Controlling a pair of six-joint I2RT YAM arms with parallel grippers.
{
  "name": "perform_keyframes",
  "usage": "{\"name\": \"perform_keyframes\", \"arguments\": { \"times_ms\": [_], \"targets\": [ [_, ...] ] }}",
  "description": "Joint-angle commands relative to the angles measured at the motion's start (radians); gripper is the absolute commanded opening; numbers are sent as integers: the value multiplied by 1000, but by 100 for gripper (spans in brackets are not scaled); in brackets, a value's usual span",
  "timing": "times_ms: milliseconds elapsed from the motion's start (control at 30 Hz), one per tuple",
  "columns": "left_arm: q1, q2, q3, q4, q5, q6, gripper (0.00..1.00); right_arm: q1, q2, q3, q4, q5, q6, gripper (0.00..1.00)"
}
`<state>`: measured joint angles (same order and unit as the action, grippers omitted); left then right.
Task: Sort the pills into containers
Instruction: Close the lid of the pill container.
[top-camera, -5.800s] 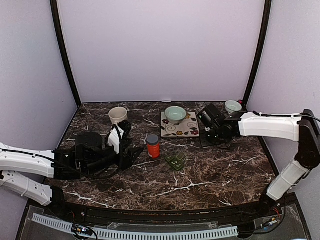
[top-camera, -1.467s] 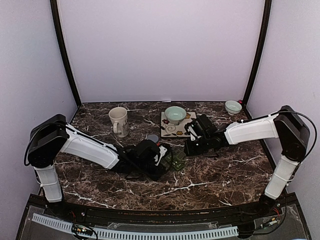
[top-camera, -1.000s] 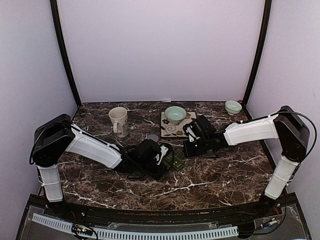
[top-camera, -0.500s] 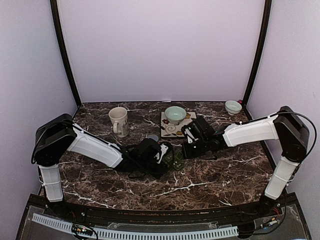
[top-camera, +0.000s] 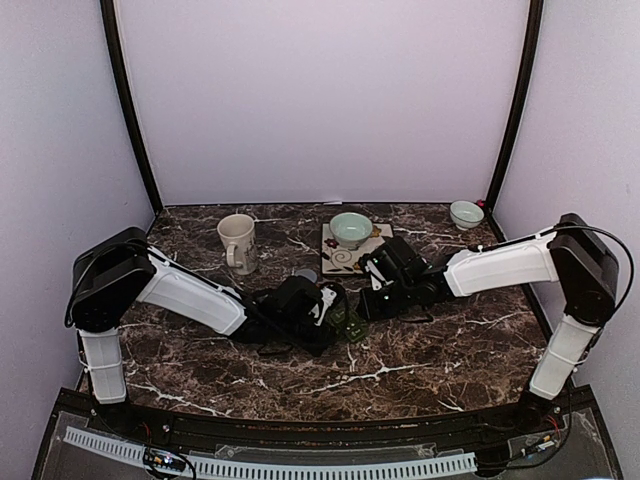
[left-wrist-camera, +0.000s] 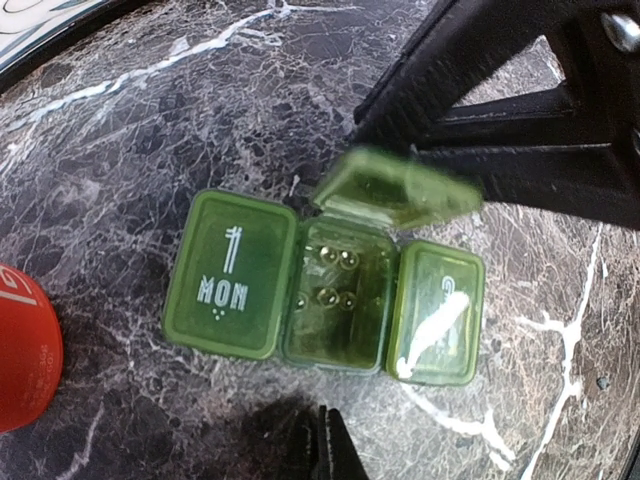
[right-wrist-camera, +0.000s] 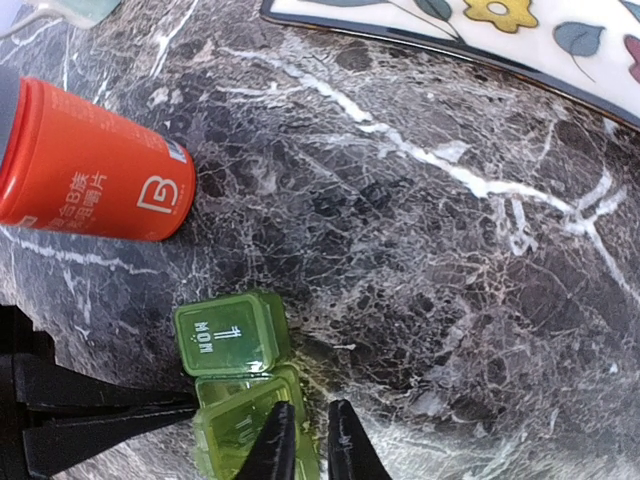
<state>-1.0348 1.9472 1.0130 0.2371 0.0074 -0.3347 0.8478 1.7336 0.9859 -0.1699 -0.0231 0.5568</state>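
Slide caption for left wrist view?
Green pill box: middle lid raised, pills inside, MON compartment shut, red bottle left.

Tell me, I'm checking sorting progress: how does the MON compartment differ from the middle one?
The MON compartment has its lid shut; the middle compartment has its lid raised. MON's contents are hidden; the middle one shows small pills inside. Both are green and joined.

Left arm (top-camera: 190, 295) and right arm (top-camera: 500, 268) extend inward. Left gripper (left-wrist-camera: 322, 442) is closed; right gripper (right-wrist-camera: 306, 445) jaws stand slightly apart.
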Motion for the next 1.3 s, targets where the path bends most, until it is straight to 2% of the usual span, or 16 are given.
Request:
{"name": "perform_keyframes", "arguments": {
  "times_ms": [0, 300, 1267],
  "targets": [
    [7, 2, 17, 3, 9, -10, 0, 15, -31, 11, 6, 0, 11, 19],
    [10, 4, 15, 10, 10, -15, 0, 17, -30, 2, 21, -30, 20, 31],
    [21, 13, 36, 22, 3, -18, 0, 17, 6, -32, 75, -116, 24, 37]
  ]
}}
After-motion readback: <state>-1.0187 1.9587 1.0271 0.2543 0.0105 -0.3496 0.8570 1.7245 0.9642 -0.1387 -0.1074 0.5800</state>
